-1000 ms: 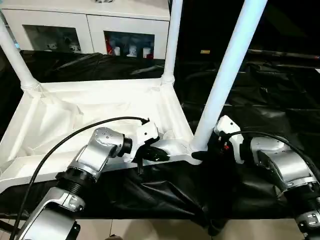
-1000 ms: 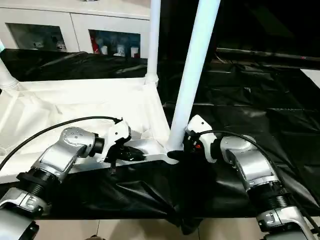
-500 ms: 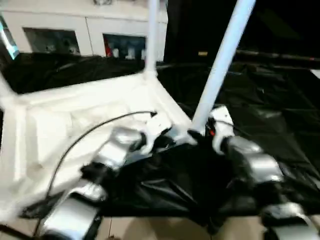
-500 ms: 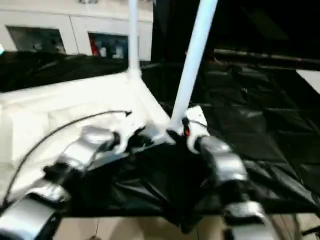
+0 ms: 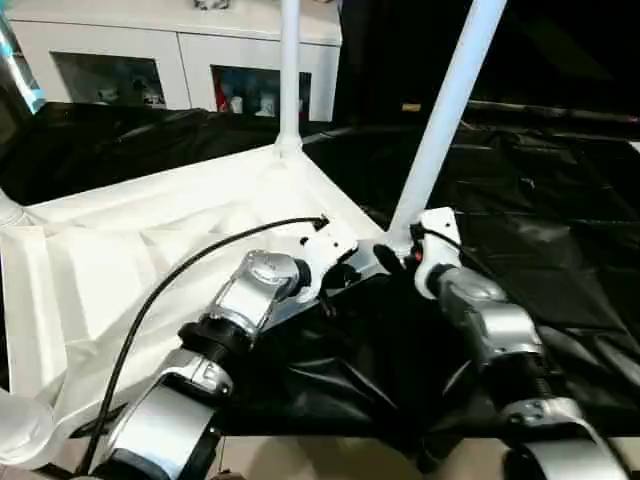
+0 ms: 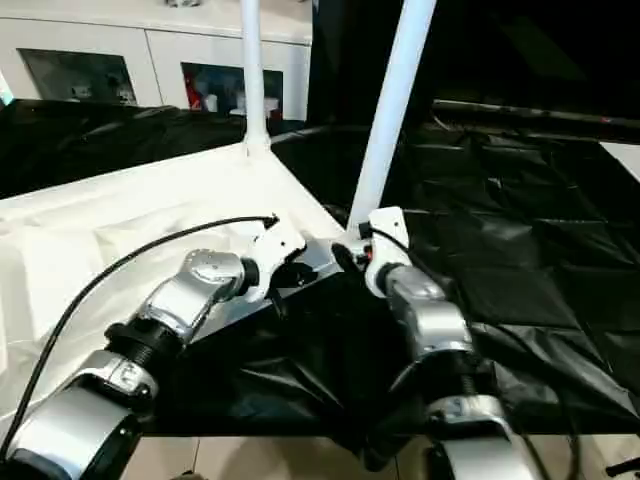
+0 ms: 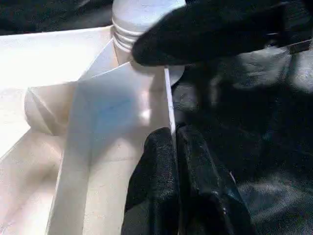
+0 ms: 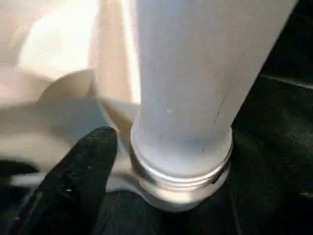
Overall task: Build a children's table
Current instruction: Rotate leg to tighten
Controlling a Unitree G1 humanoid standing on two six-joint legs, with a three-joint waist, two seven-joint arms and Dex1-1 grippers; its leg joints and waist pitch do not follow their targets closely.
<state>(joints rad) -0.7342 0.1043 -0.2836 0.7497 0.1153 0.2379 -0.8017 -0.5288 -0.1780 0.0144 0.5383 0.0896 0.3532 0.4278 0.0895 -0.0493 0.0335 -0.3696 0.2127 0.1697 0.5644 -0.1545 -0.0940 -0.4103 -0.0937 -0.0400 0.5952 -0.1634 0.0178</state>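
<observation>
The white tabletop (image 5: 150, 250) lies upside down on the black sheeting, its ribbed underside facing up. One white leg (image 5: 289, 70) stands in the far corner socket and another leg (image 5: 445, 110) rises slanted from the near right corner. My left gripper (image 5: 335, 280) is shut on the tabletop's thin front rim (image 7: 168, 98), beside that corner. My right gripper (image 5: 392, 256) is loosening on the base of the near leg (image 8: 181, 98) at its socket; one black finger (image 8: 83, 166) lies against the collar and the other is hidden behind the leg.
Black sheeting (image 5: 560, 230) covers the big table to the right and in front. A white cabinet with glass doors (image 5: 170, 60) stands behind. My left arm's black cable (image 5: 170, 290) arcs over the tabletop. Another leg end (image 5: 15, 430) shows at the lower left.
The tabletop has swung anticlockwise: its near right corner moved away from me and its far corner moved left. Both arms have stretched forward with it, the left still gripping, the right loosening.
</observation>
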